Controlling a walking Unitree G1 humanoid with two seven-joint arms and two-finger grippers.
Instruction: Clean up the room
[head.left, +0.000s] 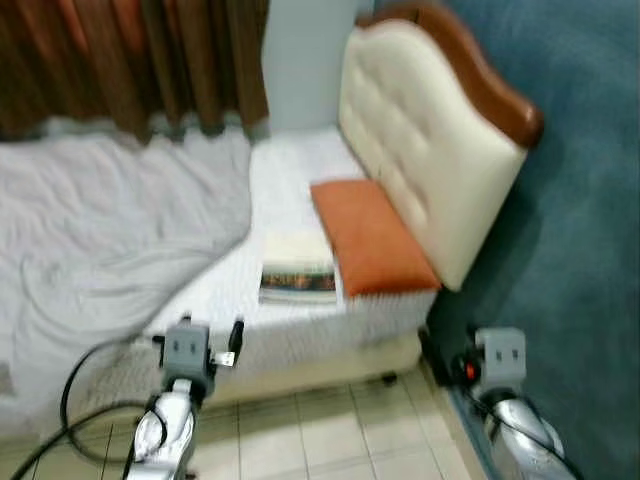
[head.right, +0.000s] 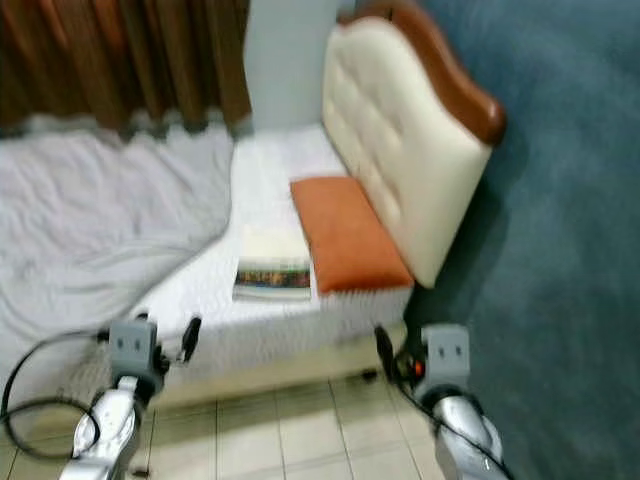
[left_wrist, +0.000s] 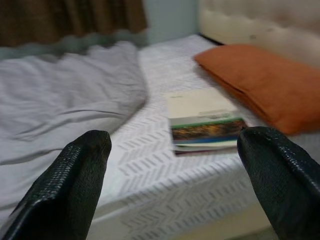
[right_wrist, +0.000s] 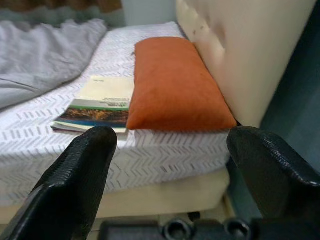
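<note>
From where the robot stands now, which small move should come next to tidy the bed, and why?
Probably bring the left gripper forward over the mattress edge toward the book. The book lies loose on the white sheet, beside the orange pillow, and looks like the item out of place. The left jaws are open and aimed at it, but remain short of the bed. The right gripper is also open.
</note>
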